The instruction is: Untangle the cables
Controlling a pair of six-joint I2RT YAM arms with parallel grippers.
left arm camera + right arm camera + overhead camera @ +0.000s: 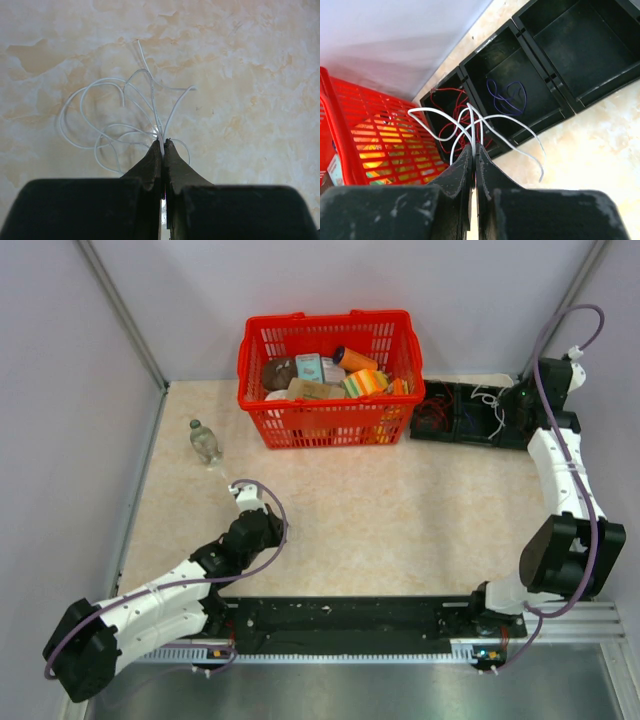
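**Left wrist view:** left gripper (162, 145) closed, tips pinching looped white cables (131, 125). Loops fan out above and left of tips, spread over bench (260, 75).

**Right wrist view:** right gripper (474, 146) closed on raised white cables (470, 120). Strands arch over black tray (555, 60). Red cables (447, 95) in compartment nearest red basket (370, 135); blue cable (507, 97) in middle compartment.

**Top view:** only view showing bottle (205, 440), upper left of frame. Cables barely visible here. Box labels in basket too small to read.
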